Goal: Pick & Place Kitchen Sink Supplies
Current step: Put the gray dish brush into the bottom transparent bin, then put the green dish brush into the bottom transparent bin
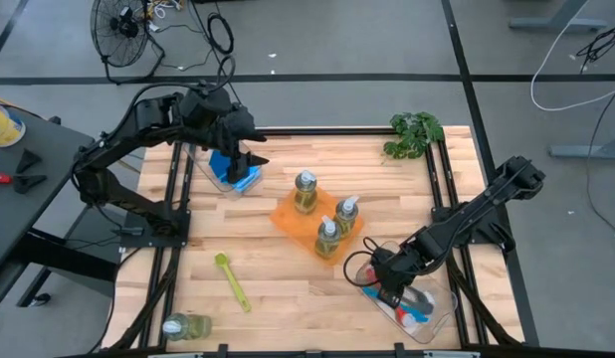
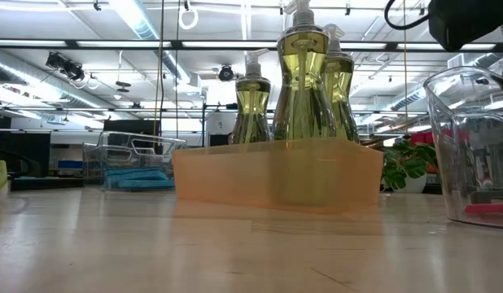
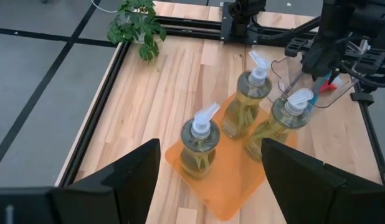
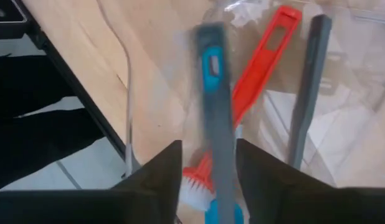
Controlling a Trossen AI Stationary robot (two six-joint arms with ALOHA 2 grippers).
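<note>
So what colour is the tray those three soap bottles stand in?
Orange tray, clearest in the high view.

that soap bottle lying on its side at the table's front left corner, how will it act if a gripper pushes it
The soap bottle lies on its side, so its round body would probably roll rather than slide. It looks mostly full of liquid, so likely heavy for its size. The clear plastic may be slippery in the fingers.
</note>
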